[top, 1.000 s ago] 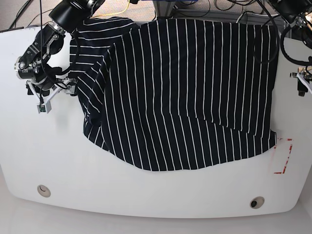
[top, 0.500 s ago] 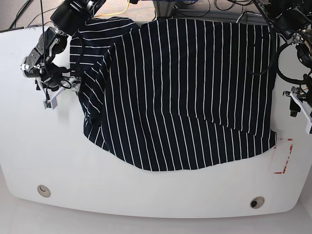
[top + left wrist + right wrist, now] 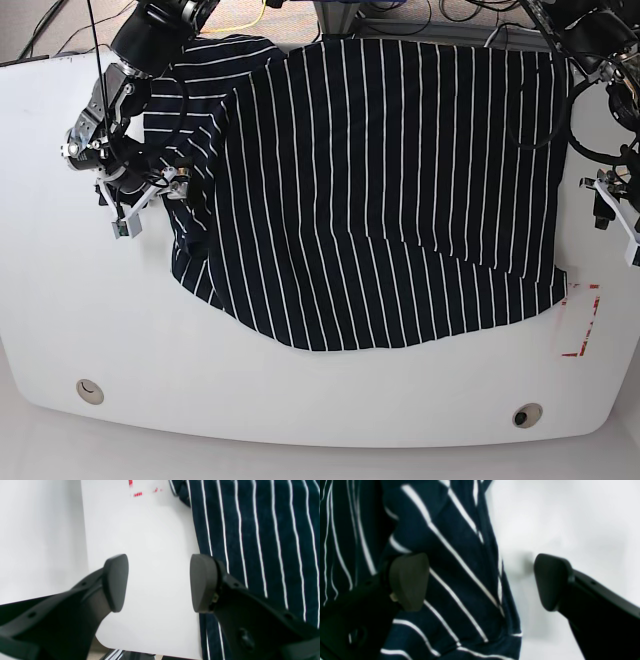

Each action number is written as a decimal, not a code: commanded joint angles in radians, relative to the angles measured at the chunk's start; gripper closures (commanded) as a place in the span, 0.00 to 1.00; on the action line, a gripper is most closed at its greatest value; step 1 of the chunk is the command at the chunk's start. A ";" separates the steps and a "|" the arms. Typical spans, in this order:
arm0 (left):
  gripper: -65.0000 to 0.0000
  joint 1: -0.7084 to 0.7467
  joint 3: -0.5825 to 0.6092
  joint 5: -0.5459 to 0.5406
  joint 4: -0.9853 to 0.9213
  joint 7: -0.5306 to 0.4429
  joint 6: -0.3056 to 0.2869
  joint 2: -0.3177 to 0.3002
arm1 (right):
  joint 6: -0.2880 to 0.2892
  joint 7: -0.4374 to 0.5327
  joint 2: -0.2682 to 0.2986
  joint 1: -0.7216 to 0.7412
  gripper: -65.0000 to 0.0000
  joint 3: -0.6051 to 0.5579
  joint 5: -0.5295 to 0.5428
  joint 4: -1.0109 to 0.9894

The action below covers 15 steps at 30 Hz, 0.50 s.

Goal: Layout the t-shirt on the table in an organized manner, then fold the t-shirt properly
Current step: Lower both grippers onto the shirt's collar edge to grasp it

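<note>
- The t-shirt (image 3: 380, 180) lies spread over the far and middle part of the table (image 3: 300, 400), stripes running front to back. Its near hem slants and a diagonal crease crosses the lower body; one sleeve is bunched at the edge on the base view's left. Judged: layout is partly done, folding not begun.
- The right gripper (image 3: 480, 580) sits at that bunched sleeve with fingers spread wide, one pad (image 3: 407, 580) over striped cloth, the other over bare table, so the sleeve edge runs between them. Nothing is pinched yet. Judged: placed to straddle the edge for a grasp that would draw the sleeve out flat.
- The left gripper (image 3: 158, 582) hovers beside the opposite side edge of the garment, fingers apart and empty, bare table between them and one finger over the striped cloth.
- The table is smooth and white, with a red-outlined mark (image 3: 580, 320) just beside the shirt's near corner and two round fittings (image 3: 527, 414) near the front edge.
- Cables and grey flooring show beyond the far edge.
</note>
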 commanded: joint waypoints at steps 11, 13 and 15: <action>0.44 0.051 -0.077 0.001 -0.021 -0.030 -0.001 0.014 | -0.006 -0.004 -0.002 -0.001 0.72 -0.005 -0.011 -0.006; 0.44 0.052 -0.083 0.001 -0.050 -0.053 -0.001 0.014 | -0.006 -0.004 -0.002 -0.002 0.76 -0.011 -0.010 -0.006; 0.44 0.064 -0.080 0.001 -0.096 -0.084 -0.001 0.012 | -0.006 -0.004 -0.002 -0.002 0.80 -0.031 -0.010 -0.006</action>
